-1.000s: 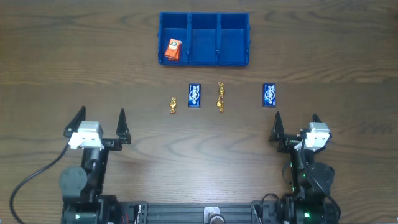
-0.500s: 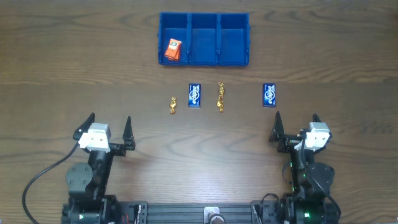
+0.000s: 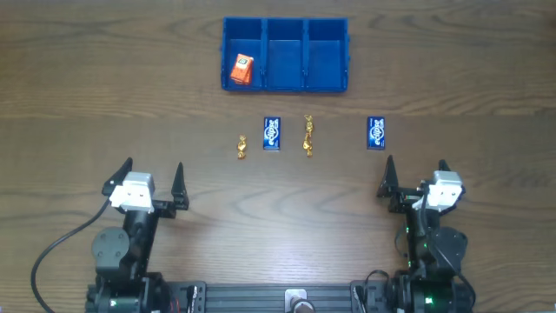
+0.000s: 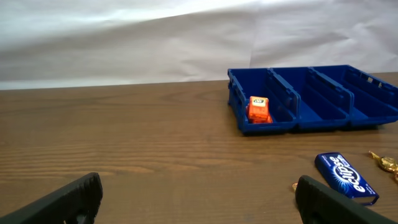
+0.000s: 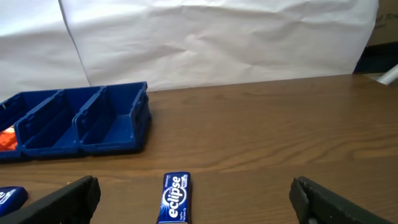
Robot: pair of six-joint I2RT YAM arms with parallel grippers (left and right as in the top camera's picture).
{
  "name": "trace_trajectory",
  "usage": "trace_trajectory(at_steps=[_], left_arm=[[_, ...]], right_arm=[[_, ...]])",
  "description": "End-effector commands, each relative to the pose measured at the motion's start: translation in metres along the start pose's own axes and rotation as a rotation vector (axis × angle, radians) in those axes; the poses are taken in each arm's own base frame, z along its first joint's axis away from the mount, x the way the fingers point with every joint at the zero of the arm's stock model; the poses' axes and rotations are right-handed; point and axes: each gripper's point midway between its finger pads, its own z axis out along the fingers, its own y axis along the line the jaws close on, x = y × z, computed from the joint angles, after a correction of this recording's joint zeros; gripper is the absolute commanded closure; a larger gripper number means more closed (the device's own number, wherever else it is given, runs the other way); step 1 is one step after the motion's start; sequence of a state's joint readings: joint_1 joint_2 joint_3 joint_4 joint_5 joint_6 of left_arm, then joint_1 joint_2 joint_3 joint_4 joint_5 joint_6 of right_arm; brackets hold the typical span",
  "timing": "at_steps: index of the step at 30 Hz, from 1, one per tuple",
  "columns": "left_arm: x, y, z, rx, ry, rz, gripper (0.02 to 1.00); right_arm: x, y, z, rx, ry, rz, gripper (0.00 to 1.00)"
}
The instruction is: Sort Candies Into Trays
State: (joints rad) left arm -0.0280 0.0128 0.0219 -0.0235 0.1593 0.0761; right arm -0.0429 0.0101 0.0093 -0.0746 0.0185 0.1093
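Left gripper (image 3: 154,167) and right gripper (image 3: 414,165) gape apart; the flat blue rectangular pack (image 3: 375,133) at the right's ten o'clock seems light, stiff, slick: pinch its long edges.

Brown wood-grain table (image 3: 486,104); white sheet (image 5: 217,43) hanging behind far edge.

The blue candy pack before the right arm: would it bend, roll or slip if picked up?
The blue candy pack looks boxy and straight-edged, so probably stiff and unlikely to roll. Lying flat on the wooden table, it would likely slide if pushed. Its glossy wrap may be slightly slippery.
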Motion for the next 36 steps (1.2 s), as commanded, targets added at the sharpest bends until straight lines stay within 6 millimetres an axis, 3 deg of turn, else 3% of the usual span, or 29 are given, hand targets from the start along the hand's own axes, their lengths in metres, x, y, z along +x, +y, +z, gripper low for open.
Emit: trace_trajectory(at_steps=[1,8,12,18,22,25,30,33,36], left_arm=[[0.015,-0.003,0.001,0.021,0.044,0.001,0.020],[0.015,-0.003,0.001,0.021,0.044,0.001,0.020],[0.015,-0.003,0.001,0.021,0.044,0.001,0.020],[0.015,-0.003,0.001,0.021,0.044,0.001,0.020],[0.015,-0.003,0.001,0.021,0.044,0.001,0.020],[0.015,-0.003,0.001,0.021,0.044,0.001,0.020],[0.015,-0.003,0.001,0.021,0.044,0.001,0.020],[0.015,-0.003,0.001,0.021,0.044,0.001,0.020],[0.015,-0.003,0.001,0.021,0.044,0.001,0.020]], right_arm=[[0.000,-0.005,0.000,0.026,-0.003,-0.007,0.003],[-0.016,-0.002,-0.001,0.014,-0.066,-0.004,0.003],[-0.040,0.008,-0.001,-0.032,-0.058,-0.007,0.003],[-0.083,0.014,0.022,-0.028,0.191,-0.036,0.003],[-0.087,0.015,0.048,-0.026,0.406,-0.063,0.003],[-0.075,0.017,0.066,-0.037,0.600,-0.077,0.003],[-0.025,0.020,0.091,-0.046,0.915,-0.067,0.003],[0.030,0.030,0.103,-0.064,1.093,-0.073,0.003],[0.066,0.039,0.107,-0.073,1.191,-0.076,0.003]])
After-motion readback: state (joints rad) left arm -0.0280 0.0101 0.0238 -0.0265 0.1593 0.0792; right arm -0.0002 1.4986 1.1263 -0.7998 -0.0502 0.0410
